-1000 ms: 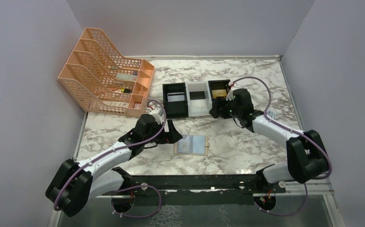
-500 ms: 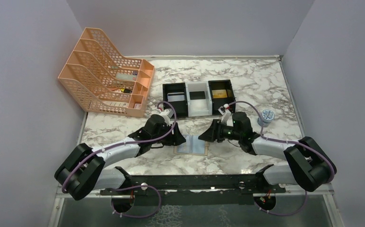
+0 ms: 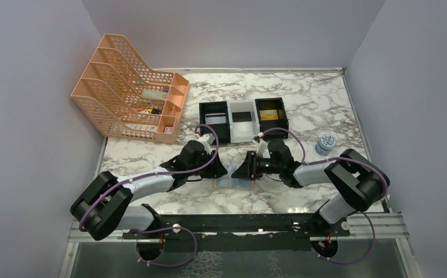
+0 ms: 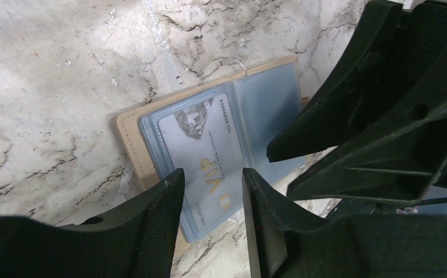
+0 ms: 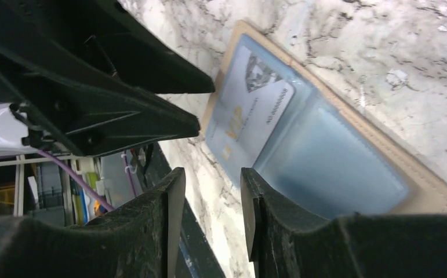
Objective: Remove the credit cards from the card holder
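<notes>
The card holder (image 3: 235, 184) lies open on the marble table, tan rim up, with grey-blue clear sleeves. In the left wrist view the card holder (image 4: 129, 136) shows a pale VIP card (image 4: 203, 145) in its left sleeve. The same card (image 5: 255, 110) and holder (image 5: 429, 185) show in the right wrist view. My left gripper (image 3: 224, 169) is open and empty, its tips (image 4: 212, 174) low over the card's near end. My right gripper (image 3: 241, 171) is open and empty, its tips (image 5: 212, 174) beside the holder's edge. The two grippers face each other closely over the holder.
Three small trays stand behind: a black one (image 3: 215, 121) holding a card, a white one (image 3: 243, 120), and a black one (image 3: 271, 114) holding a yellowish card. An orange file rack (image 3: 131, 90) is at the back left. A small round tin (image 3: 325, 142) sits to the right.
My right gripper came from the right black tray down to the card holder. My left gripper stayed over the holder's left side. The round tin came into sight.
</notes>
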You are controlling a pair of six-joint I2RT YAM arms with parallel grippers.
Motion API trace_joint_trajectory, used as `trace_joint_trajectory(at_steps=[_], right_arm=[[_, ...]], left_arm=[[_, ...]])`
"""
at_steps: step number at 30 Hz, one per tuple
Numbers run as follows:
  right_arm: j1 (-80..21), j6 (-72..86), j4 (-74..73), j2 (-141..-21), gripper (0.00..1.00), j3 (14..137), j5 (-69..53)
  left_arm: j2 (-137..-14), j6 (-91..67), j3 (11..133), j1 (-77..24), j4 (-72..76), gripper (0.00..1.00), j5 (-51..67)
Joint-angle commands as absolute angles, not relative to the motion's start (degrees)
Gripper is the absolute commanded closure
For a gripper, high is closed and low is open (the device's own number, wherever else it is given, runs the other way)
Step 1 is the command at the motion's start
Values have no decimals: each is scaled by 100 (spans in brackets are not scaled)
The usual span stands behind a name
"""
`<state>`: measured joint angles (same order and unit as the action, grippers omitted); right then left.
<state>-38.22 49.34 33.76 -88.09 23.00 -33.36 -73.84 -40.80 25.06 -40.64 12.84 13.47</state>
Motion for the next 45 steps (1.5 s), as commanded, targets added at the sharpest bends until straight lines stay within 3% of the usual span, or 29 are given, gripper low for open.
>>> trace_joint_trajectory(at_steps=[1, 18, 23, 28, 31, 39, 45], right_arm=[[-3849, 5180, 3867, -9245, 60, 2430, -3307], [-3850, 5280, 3776, -9926, 70, 2569, -3045], [-3850, 5152, 3449, -9818, 73, 2668, -2909], [-3848, 5099, 3320, -9795, 73, 2662, -2810], [-3850, 5088, 3289, -9799, 73, 2654, -2789], [-3850, 5161, 3436, -9771, 76, 2674, -2971], [-3850, 5218, 3472, -9693, 85, 2624, -2922]], left_arm=[[-7518, -4006, 2584, -4118, 1418, 58, 1308], [-7732, -3948, 2396, -4205, 1317, 73, 1094], [-7494, -3911, 2413, -4214, 1111, 73, 874], [-7296, -3817, 2436, -4210, 966, 62, 609], [-7392, -3704, 2442, -4214, 959, 62, 548], [-7927, -3749, 2482, -4314, 1057, 84, 847], [-7719, -3771, 2429, -4324, 871, 86, 696]])
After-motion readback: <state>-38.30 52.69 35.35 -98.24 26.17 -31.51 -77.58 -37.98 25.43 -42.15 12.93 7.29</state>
